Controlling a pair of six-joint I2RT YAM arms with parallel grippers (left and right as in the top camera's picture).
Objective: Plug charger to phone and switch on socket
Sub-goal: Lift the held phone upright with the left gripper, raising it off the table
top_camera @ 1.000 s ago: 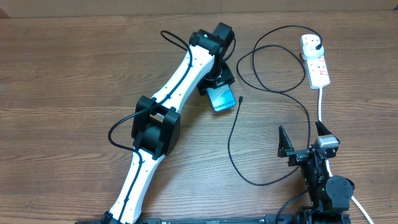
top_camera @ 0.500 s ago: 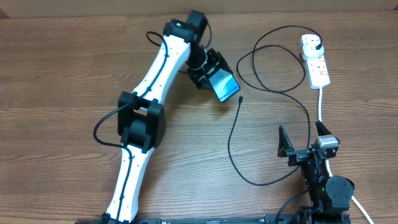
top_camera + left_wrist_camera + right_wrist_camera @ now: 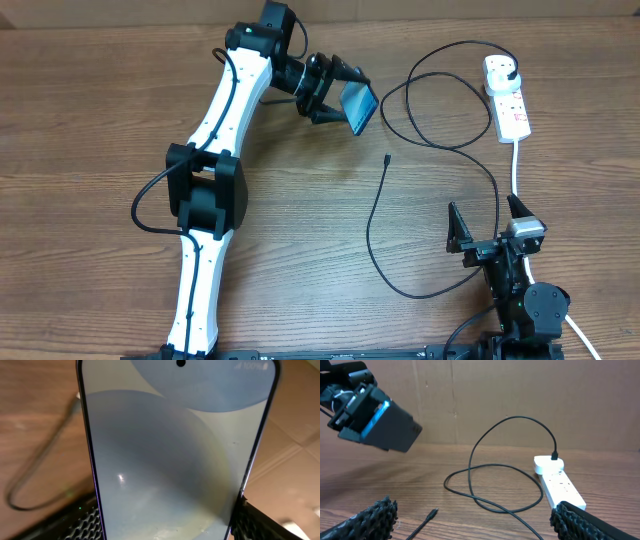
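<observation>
The left arm [image 3: 228, 100] has slim white links joined by boxy black housings [image 3: 205, 190], and a thin black cable [image 3: 142, 208] loops well behind its ribbed black fingers [image 3: 86, 524]. The right arm [image 3: 520, 295] is black, with a grey block [image 3: 526, 229] just behind its knobbly fingers [image 3: 375, 515].

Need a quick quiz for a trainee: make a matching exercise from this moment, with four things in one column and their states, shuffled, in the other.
Things:
1. phone
2. cable tip
3. plug
4. right jaws

States:
A. in the socket
B. wide open, empty
C. lying loose on the table
D. held up off the table by the left jaws

Pairs: 1-D, 2-C, 3-A, 4-B
</observation>
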